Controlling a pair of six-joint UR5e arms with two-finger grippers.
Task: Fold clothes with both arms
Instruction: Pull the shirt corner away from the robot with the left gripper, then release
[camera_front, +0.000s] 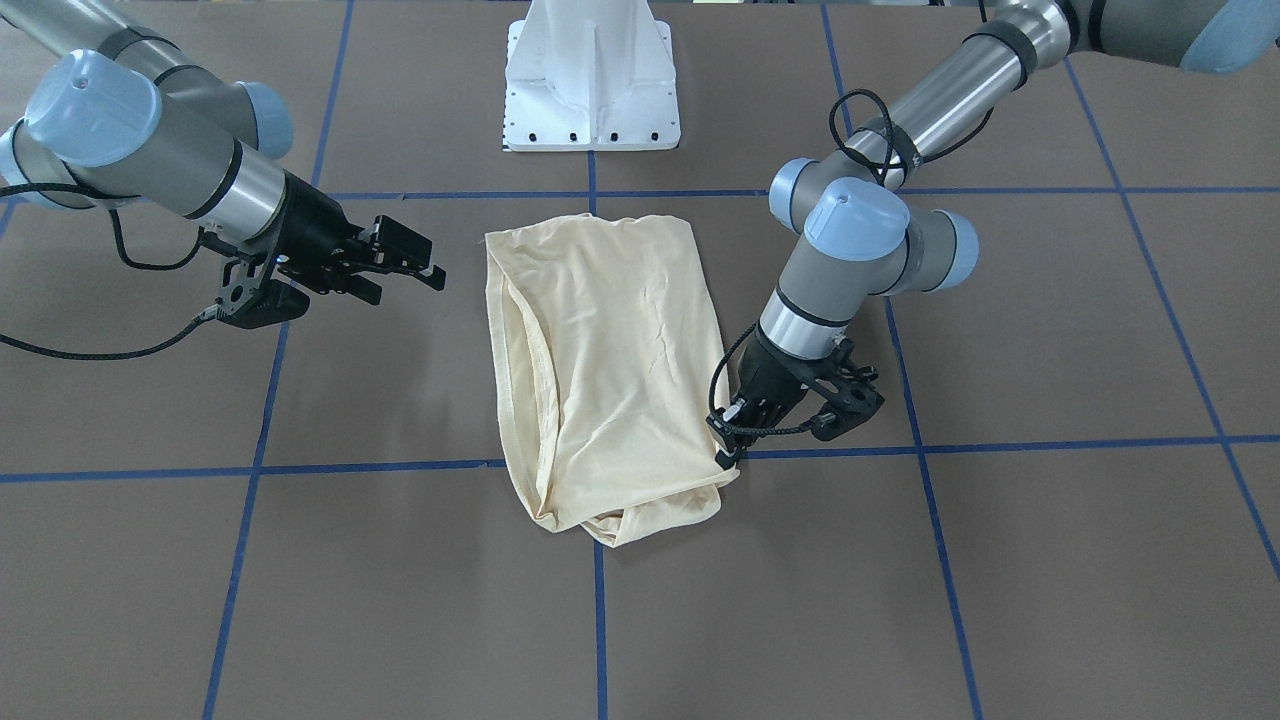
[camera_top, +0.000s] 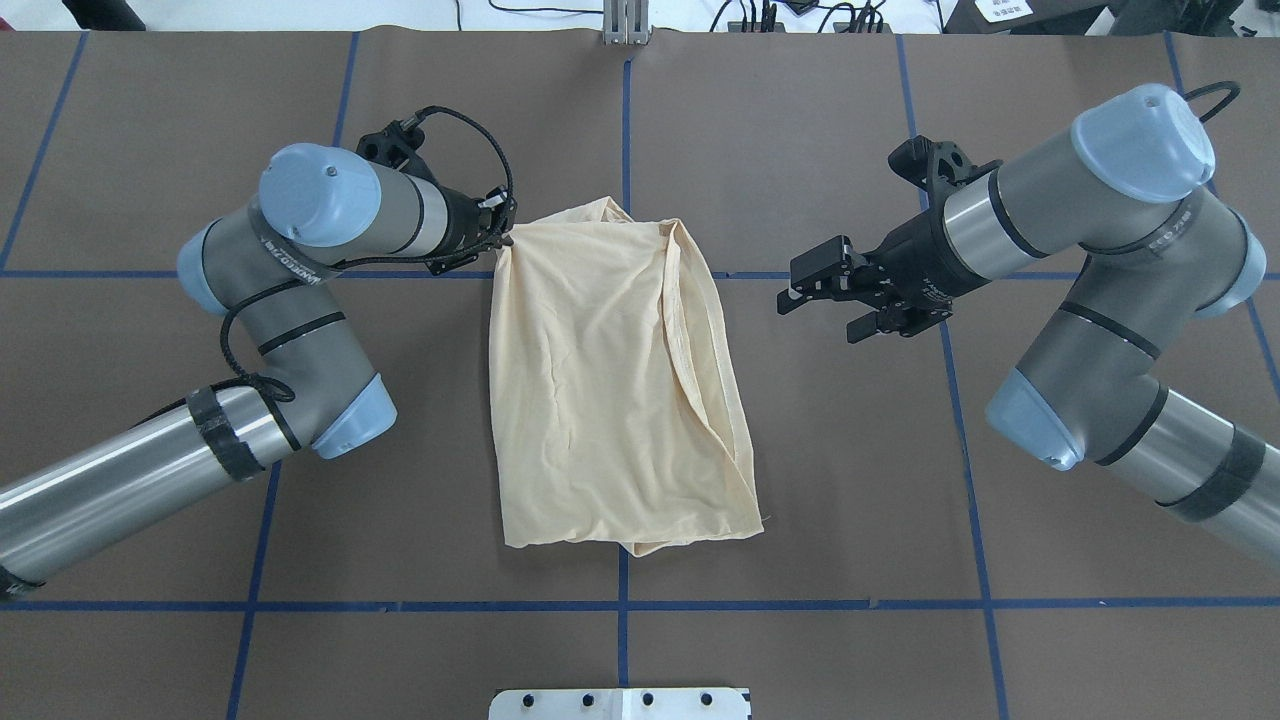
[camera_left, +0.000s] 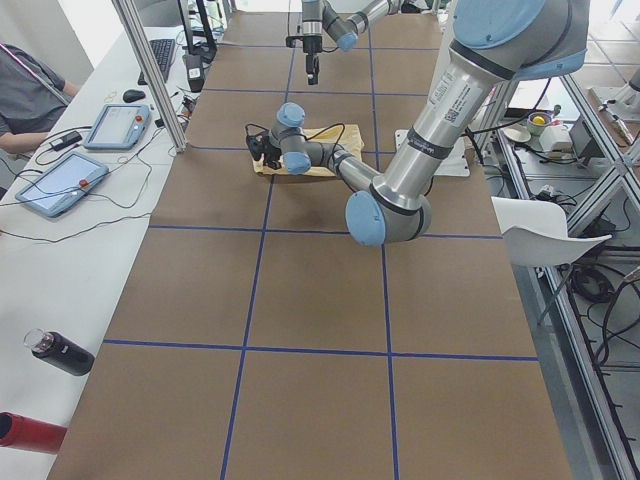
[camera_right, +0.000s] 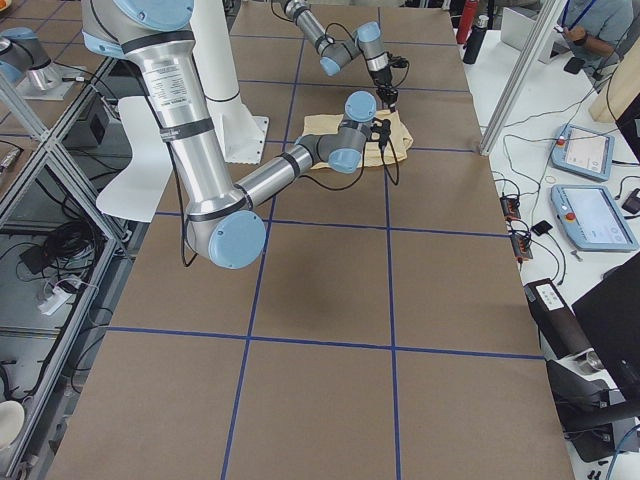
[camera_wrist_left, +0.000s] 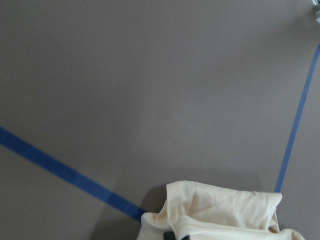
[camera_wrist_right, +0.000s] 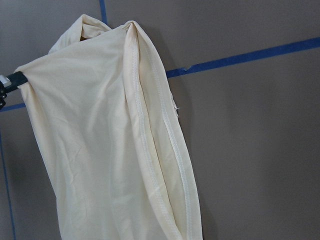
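Closed with the left end effector (camera_top: 503, 240) on the T-shirt (camera_top: 600, 380) corner nearest the counter's (camera_top: 850, 480) far edge. Spread wide and empty at the right end effector (camera_top: 822, 305), hovering near the opposite long side. Lying mid-counter as a lengthwise strip, print hidden. Probably mid-fold. Needed next: drawing the shirt a little further toward the far edge, then letting go of the corner.

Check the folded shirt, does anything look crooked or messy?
Yes. The T-shirt is folded askew: its hemmed edge runs diagonally, so the far end is narrower and bunched where the left gripper pinches its corner. The right gripper hangs open, clear of it.
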